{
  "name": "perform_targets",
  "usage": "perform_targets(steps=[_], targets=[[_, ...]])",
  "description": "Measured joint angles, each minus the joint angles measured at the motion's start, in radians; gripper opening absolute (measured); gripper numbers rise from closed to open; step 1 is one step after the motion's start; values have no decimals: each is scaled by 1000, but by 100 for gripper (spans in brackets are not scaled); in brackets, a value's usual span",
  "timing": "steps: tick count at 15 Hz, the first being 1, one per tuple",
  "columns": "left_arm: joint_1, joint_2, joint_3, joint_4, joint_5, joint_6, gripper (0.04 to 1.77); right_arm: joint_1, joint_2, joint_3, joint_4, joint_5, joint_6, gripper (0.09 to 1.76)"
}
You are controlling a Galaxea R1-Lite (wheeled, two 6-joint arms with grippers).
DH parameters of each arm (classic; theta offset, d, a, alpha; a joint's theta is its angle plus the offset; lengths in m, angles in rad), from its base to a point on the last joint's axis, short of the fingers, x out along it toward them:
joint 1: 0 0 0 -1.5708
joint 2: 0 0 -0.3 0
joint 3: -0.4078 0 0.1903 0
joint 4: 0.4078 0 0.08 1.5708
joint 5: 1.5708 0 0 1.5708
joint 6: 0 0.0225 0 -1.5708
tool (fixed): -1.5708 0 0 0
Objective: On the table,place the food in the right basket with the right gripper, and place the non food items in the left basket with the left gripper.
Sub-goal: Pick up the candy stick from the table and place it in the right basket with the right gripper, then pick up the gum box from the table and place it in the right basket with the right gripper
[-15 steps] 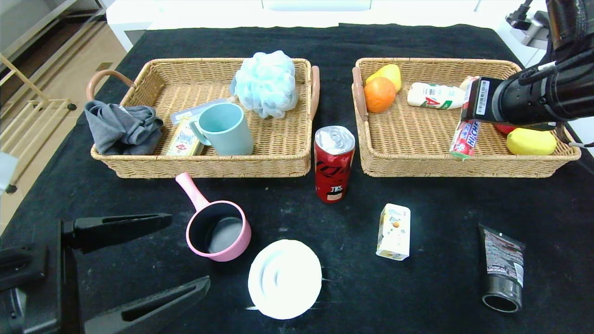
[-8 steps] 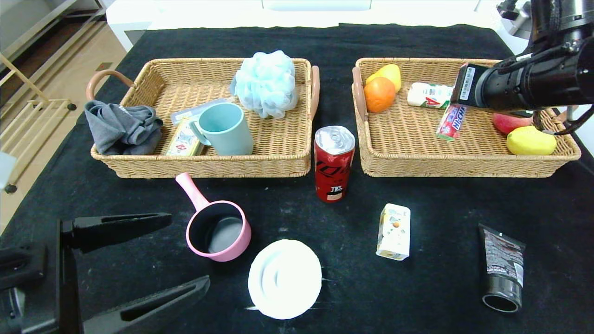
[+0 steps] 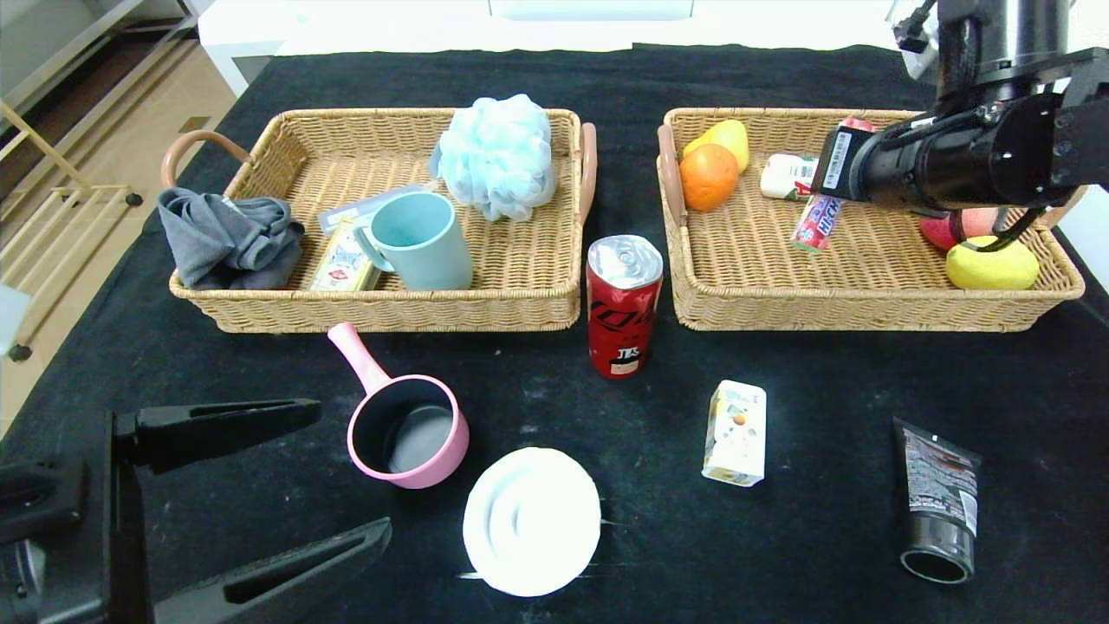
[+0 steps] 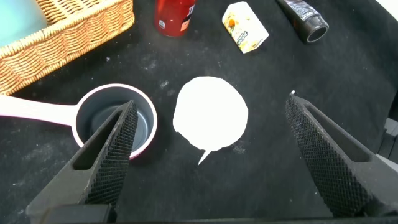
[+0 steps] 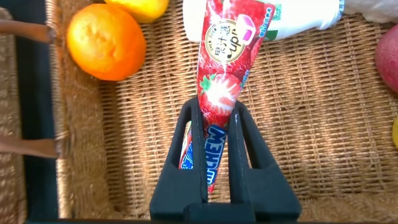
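Head view: above the right basket (image 3: 866, 299), the right gripper (image 5: 214, 127) pinches the Hi-Chew candy stick (image 5: 221, 81) between its 2 fingers, beside the orange (image 3: 709, 176). The left gripper (image 4: 208, 149) hovers spread wide over the white ridged disc (image 4: 210, 114), in front of the left basket.

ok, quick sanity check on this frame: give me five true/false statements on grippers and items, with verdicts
1. The right gripper is shut on the candy stick above the right basket. True.
2. The soda can lies inside the right basket. False: it stands on the table between the two baskets.
3. The left gripper is open, holding nothing. True.
4. The pink pot is in the left basket. False: it sits on the table in front of that basket.
5. The drink carton is on the table. True.
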Motion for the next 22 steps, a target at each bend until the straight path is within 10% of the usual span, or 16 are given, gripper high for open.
perform_targets(steps=[8,14,22], targets=[[0,-4,3,0,-2,8,172,2,11,8,4,-3,8,31],[0,-4,3,-3,0,9,172,5,1,16,9,-2,8,102],[0,-6,5,-3,0,18,172,78,-100,123,145,3,6,146]])
